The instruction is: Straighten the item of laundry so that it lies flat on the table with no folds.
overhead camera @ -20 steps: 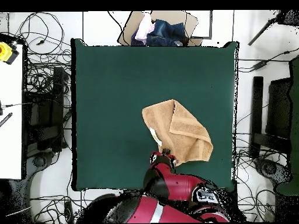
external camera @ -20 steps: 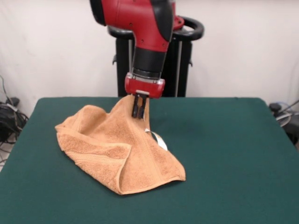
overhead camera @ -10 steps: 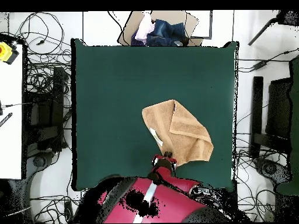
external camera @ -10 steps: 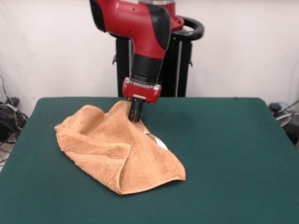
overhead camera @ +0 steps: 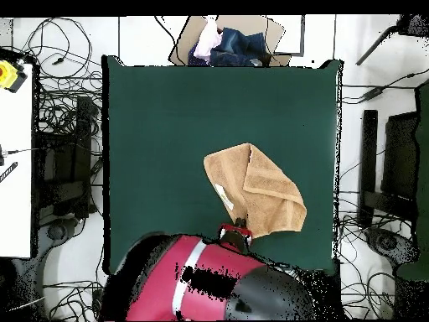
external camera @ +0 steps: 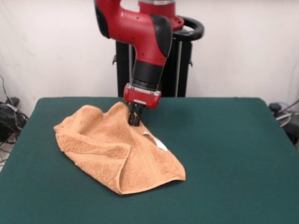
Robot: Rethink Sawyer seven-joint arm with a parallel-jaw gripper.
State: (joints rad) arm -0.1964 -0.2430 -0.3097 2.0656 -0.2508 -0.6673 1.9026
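Observation:
The item of laundry point(external camera: 117, 149) is an orange-tan towel lying crumpled on the dark green table point(external camera: 224, 154), with one part folded over itself and a white tag point(external camera: 156, 141) showing at its right edge. My gripper point(external camera: 134, 119) points down at the towel's far corner, which rises in a small peak, and its fingers look shut on that corner. In the overhead view the towel point(overhead camera: 255, 189) sits right of the table's point(overhead camera: 167, 126) middle, and the gripper point(overhead camera: 237, 228) is at the towel's lower edge, partly hidden under the red arm.
A cardboard box with clothes point(overhead camera: 230, 42) stands beyond the table's top edge in the overhead view. Cables lie on the floor on both sides. A white surface with a yellow object point(overhead camera: 8, 74) is at the left.
The gripper has come down a little and shifted slightly left in the front view. The towel's lifted corner now stands lower. The arm has swung further over the table's near edge in the overhead view.

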